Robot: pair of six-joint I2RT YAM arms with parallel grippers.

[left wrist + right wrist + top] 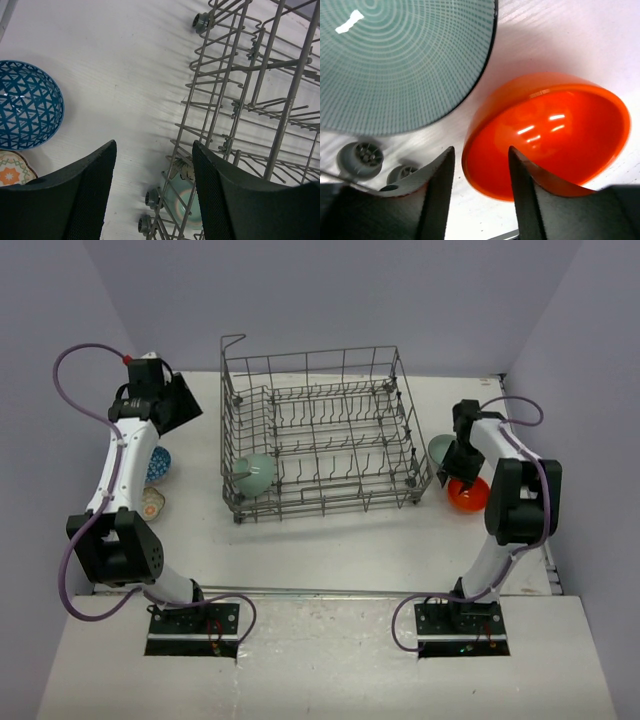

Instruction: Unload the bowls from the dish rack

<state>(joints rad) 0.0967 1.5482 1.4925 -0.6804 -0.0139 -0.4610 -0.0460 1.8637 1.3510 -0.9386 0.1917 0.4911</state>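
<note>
The dish rack [320,435], grey wire on small grey wheels [360,159], stands mid-table and holds one pale mint bowl [257,475], tipped on edge between tines at its near-left corner. The blue lattice-patterned bowl [27,105] and the whitish bowl with orange-red motifs [12,172] sit on the table left of the rack. A second mint bowl [395,60], finely ringed, and the glossy orange bowl [555,135] lie just beside each other at its right end.

The right gripper [480,152] straddles the orange bowl's rim, jaws parted and not clamped. The left gripper [152,150] hangs over bare tabletop beside the rack, jaws well apart, holding nothing.

The table [330,550] is white with faint grain, and plain lavender-grey walls [350,290] enclose it.
</note>
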